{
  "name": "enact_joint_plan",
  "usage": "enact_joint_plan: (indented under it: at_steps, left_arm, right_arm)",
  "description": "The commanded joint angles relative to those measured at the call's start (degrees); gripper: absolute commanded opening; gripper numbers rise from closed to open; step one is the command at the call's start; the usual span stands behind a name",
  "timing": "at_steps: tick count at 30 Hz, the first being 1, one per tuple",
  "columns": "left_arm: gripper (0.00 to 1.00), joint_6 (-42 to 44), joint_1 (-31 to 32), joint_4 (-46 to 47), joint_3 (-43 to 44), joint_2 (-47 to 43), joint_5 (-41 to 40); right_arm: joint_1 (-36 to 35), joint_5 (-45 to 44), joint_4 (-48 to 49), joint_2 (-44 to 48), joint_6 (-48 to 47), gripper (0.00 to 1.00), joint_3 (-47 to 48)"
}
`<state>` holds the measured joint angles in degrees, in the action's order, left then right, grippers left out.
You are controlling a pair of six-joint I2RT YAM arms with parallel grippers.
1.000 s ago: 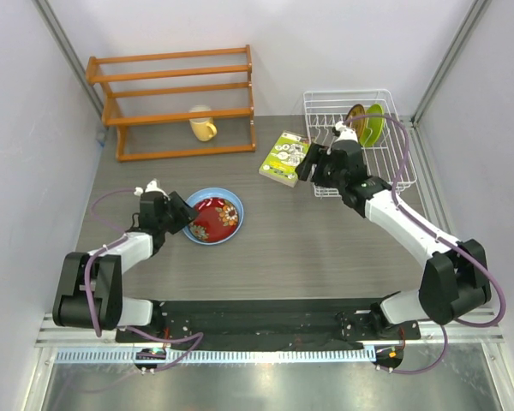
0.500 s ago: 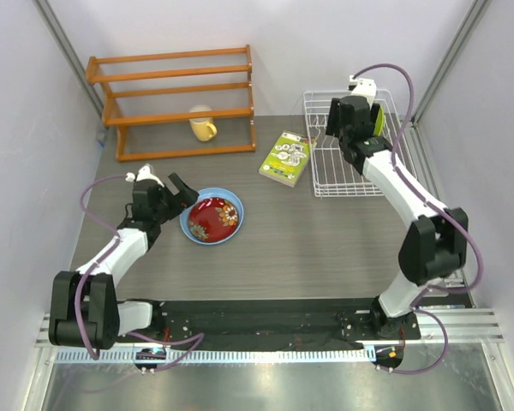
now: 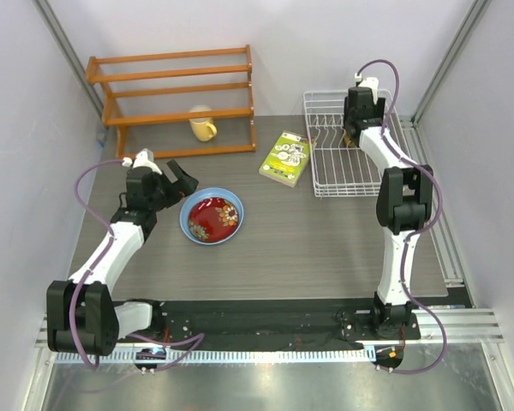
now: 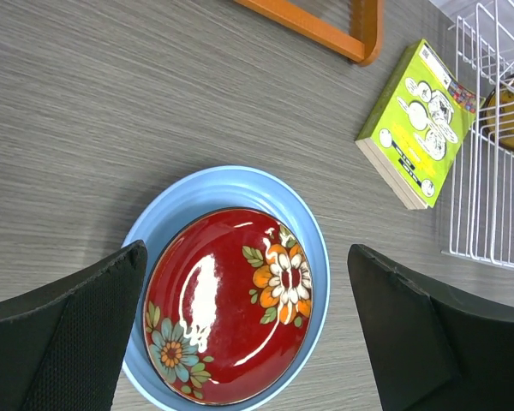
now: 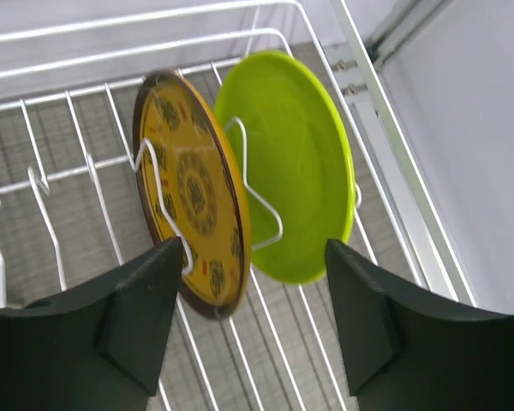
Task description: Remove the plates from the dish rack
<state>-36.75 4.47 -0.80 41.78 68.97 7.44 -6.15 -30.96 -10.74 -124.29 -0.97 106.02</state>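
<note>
We are holding our left gripper (image 4: pixel 247 257) wide open and empty above the dark red plate (image 4: pixel 227 308). That plate is lying inside the light blue plate (image 4: pixel 231 181) on the tabletop (image 4: pixel 111 103), left of its middle. Our right gripper (image 5: pixel 253 250) is hovering with jaws spread, gripping nothing, over the dish rack (image 5: pixel 51 60) at the far right corner. The amber plate (image 5: pixel 193 193) and the lime green plate (image 5: pixel 295 163) are standing upright side by side in it.

Right gripper (image 5: pixel 250 287) now seemingly over rack (image 3: pixel 330 163)
</note>
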Motion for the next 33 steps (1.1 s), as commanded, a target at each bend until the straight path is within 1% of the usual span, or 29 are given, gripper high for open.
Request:
enact_joint_plan:
  at_steps: [1,2,3,6,15,17,18,20,21,23,25,26,30,32,33]
  left_arm:
    - [0.99,1.86,0.01,-0.43,2.25,-1.47,0.56]
    - [0.99,2.03,0.01,-0.35,2.25,-1.21,0.29]
    - [0.99,2.04,0.01,-0.34,2.34,-1.03,0.21]
    - [0.99,2.12,0.01,-0.17,2.34,-0.15,0.20]
    - [0.99,2.39,0.01,-0.26,2.17,0.11,0.29]
    - [0.99,2.39,0.01,-0.17,2.17,0.11,0.38]
    - [1.00,2.39,0.01,-0.17,2.08,0.20,0.29]
    - [0.99,2.39,0.01,-0.26,2.08,0.29,0.47]
    - [0.99,2.47,0.01,-0.26,2.08,0.29,0.38]
    - [0.99,2.56,0.01,-0.52,2.16,0.11,0.29]
    - [0.99,2.56,0.01,-0.52,2.17,0.11,0.21]
    - [0.99,2.56,0.01,-0.52,2.25,0.11,0.20]
    - [1.00,2.48,0.01,-0.52,2.34,-0.06,0.29]
    - [0.99,2.39,0.01,-0.52,2.25,-0.33,0.20]
    - [1.00,2.39,0.01,-0.52,2.25,-0.50,0.12]
  right_arm:
    - [-0.09,2.13,1.34,-3.40,-3.33,0.68,7.97]
    - [0.17,2.65,1.08,-4.11,-3.33,0.66,9.63]
    - [0.26,3.09,0.73,-4.90,-3.25,0.59,10.34]
    - [0.61,3.71,0.11,-7.19,-3.25,0.52,12.19]
    - [1.41,2.66,-0.51,-9.39,-3.33,0.52,13.86]
    - [1.67,2.75,-0.77,-9.74,-3.42,0.49,14.04]
    - [1.76,2.83,-1.12,-10.09,-3.51,0.42,14.22]
    - [1.85,2.75,-1.65,-10.45,-3.68,0.32,14.83]
    - [1.85,2.57,-2.17,-10.79,-3.51,0.21,15.01]
    - [1.76,2.48,-2.61,-10.80,-3.51,0.11,15.18]
    - [1.76,2.75,-2.79,-10.19,-3.42,0.08,14.92]
    - [1.76,2.57,-2.88,-9.84,-3.42,0.04,14.83]
    - [1.06,0.29,-2.44,-7.64,-4.38,0.01,14.39]
    - [-0.17,-4.16,-1.48,-6.23,-5.87,0.01,14.31]
    - [-0.52,-6.20,-0.87,-5.62,-8.15,0.01,14.13]
